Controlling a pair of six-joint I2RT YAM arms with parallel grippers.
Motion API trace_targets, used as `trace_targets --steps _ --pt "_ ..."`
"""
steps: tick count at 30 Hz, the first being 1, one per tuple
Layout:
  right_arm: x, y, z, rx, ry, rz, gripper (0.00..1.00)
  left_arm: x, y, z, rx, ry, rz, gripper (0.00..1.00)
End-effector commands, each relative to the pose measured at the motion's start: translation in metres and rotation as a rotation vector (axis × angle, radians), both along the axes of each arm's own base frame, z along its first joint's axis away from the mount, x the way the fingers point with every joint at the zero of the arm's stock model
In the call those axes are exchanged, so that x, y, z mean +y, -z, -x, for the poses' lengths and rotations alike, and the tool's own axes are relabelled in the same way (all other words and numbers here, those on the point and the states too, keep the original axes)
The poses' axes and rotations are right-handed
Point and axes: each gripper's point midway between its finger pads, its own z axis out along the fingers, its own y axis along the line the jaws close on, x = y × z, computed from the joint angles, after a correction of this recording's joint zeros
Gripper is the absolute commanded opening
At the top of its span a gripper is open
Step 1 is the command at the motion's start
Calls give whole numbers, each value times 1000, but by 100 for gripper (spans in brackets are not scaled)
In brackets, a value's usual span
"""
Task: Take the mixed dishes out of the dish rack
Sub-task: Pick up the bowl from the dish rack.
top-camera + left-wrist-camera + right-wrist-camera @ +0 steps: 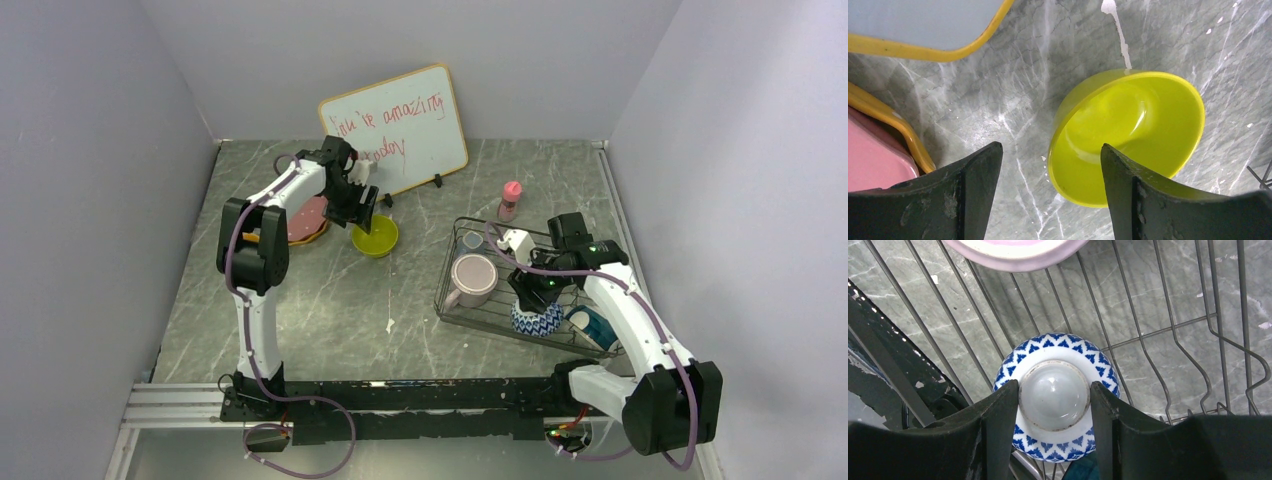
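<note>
The blue-white bowl point(1054, 352) lies upside down in the dish rack point(1168, 335), with blue triangles round its white bottom ring. The right gripper point(1054, 388) has that ring squeezed between its fingers. The left gripper point(1050, 149) has its fingers apart over the yellow bowl point(1133, 125).

A robotics lab test cell: plain pale walls point(90, 150) box in a marble-patterned bench point(330, 300), a left arm point(258, 320) and right arm point(625, 305) bolted to an aluminium rail point(170, 405) at its near edge, a whiteboard point(400, 125) propped behind

Whiteboard point(400, 125) w/ pink bottle point(511, 201) nearby
</note>
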Motion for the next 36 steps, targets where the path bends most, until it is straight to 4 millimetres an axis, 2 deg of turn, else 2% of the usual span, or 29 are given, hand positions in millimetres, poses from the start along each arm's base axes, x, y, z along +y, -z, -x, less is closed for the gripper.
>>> trace_targets --steps 1,5,10,16,21,28,32,36 --pt "-3 -5 0 -12 -7 16 37 -2 -29 -3 -56 3 28 77" --pt "-1 -11 -2 -21 -3 3 24 0 -37 -5 -78 1 25 77" --pt "3 -26 -12 -63 35 -23 0 1 -51 -6 -112 4 24 77" --pt "12 -53 -28 -121 79 -86 0 3 -67 -7 -156 12 20 78" --pt "15 -65 -40 -149 120 -111 0 3 -79 -6 -194 18 31 78" --pt "19 -73 -44 -164 142 -139 0 -6 -93 -2 -210 41 90 79" --pt "22 -73 -47 -171 145 -154 0 -8 -96 -1 -212 44 100 79" --pt "24 -82 -52 -196 151 -170 0 -9 -97 0 -210 47 109 79"
